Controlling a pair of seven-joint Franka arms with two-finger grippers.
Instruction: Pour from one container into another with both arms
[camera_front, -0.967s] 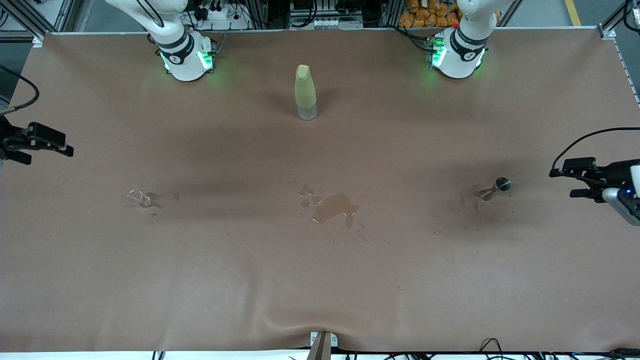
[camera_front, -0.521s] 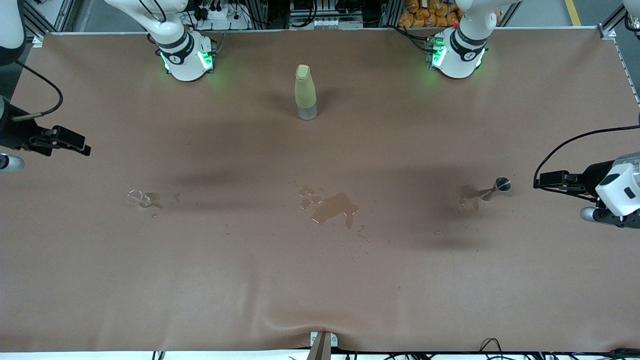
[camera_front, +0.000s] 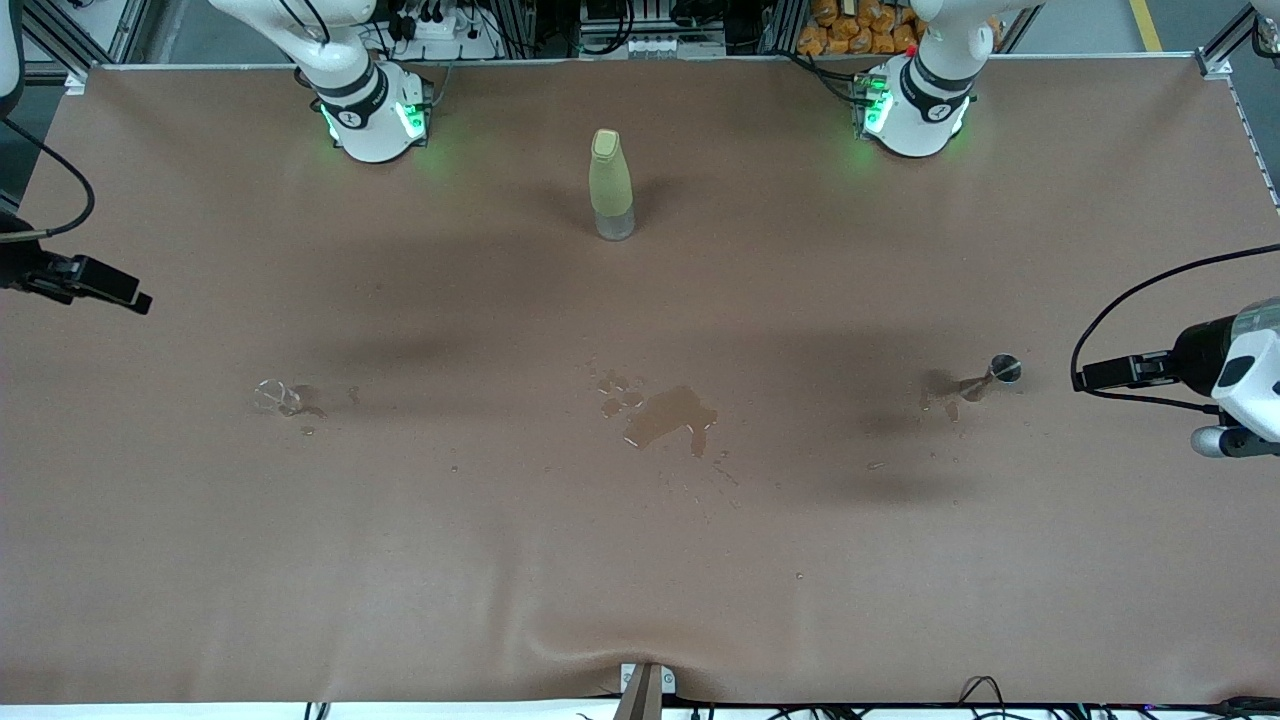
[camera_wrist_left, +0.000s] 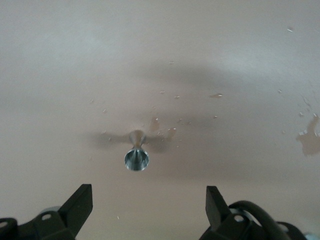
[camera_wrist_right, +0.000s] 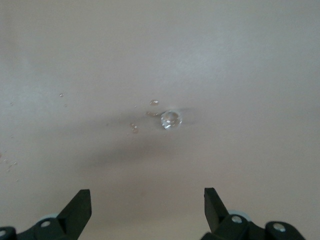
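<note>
- The metal jigger (camera_front: 1003, 370) stood upright on the table (camera_front: 640, 560) toward the left arm's end, at about 3 o'clock from the spill (camera_front: 668, 415) at the table's centre, with small wet marks just beside it.
- The clear glass cup (camera_front: 272, 396) stood toward the right arm's end, at about 9 o'clock from the spill, drops lying beside it too.
- The left gripper (camera_wrist_left: 149, 210) hung over the table's edge, at 3 o'clock from the jigger and apart from it; its fingers were spread wide and held nothing.
- The right gripper (camera_wrist_right: 147, 210) hung over the other edge, at roughly 10 o'clock from the cup, well apart; its fingers were likewise spread and bare.
- A yellow-green bottle (camera_front: 610, 184) stood capped at 12 o'clock from the spill, between the bases.
- Judgement: the scene fitted either an approach to both vessels or a retreat after setting them down; the spilled liquid did not settle which.
- Any grasp would call for level, centred closure on each small vessel.
</note>
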